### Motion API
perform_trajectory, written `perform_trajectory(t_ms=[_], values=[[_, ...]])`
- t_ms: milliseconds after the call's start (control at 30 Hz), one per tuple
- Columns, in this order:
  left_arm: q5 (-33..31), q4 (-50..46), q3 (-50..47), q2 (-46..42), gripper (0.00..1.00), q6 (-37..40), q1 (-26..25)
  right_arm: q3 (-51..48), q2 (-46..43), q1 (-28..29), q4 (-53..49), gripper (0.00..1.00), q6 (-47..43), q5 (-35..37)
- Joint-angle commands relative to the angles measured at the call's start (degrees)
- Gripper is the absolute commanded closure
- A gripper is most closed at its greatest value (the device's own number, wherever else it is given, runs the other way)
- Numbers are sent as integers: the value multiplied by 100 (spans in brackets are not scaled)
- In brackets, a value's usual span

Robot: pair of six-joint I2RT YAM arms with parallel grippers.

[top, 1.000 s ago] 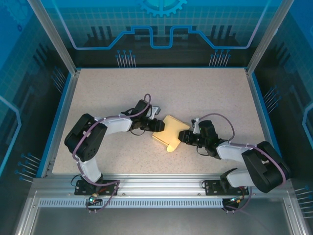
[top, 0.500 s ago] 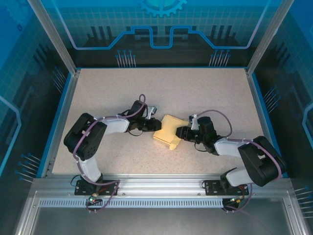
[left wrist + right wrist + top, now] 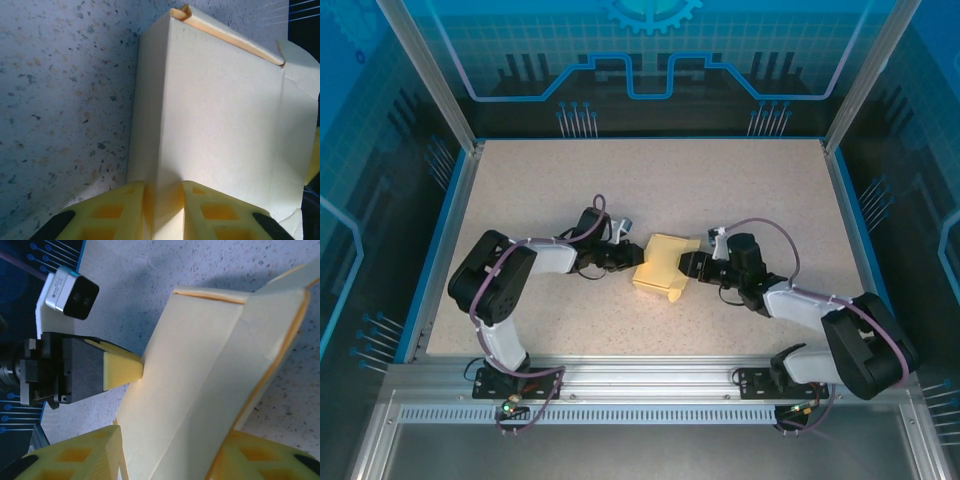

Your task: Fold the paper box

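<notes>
The paper box (image 3: 661,264) sits on the table (image 3: 720,190) a little nearer than the middle, wedged between the two grippers. It is partly folded: a flat top panel, a side wall turned down, and loose flaps sticking out at its far right corner and its near end. From above its underside and inner folds are hidden.

The left gripper (image 3: 632,262) meets the box from the left. In the left wrist view its yellow fingers (image 3: 107,212) are drawn close together and pinch a folded corner ridge of the box between them. The fingertips are cut off at the bottom edge. A flap (image 3: 300,100) on the right runs out of the picture, so its outline is hard to make out.

The right gripper (image 3: 688,268) meets the box from the right. In the right wrist view its fingers (image 3: 75,457) stand well apart, one on each side of the box's near end, both right against the card. Whether they press on it or merely bracket it I cannot tell, as the contact points lie at the frame's lower edge. One far flap is cropped at the upper right.
</notes>
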Motion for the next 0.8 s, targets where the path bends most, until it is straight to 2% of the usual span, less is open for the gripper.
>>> perform_trajectory(t_ms=[0, 367, 767], values=[[59, -105, -242, 202, 78, -147, 129, 159, -127, 33, -493, 50, -171, 209], [102, -9, -365, 267, 80, -97, 242, 408, 421, 163, -458, 40, -183, 39], [138, 106, -435, 303, 81, -109, 258, 633, 808, 389, -234, 34, -59, -97]])
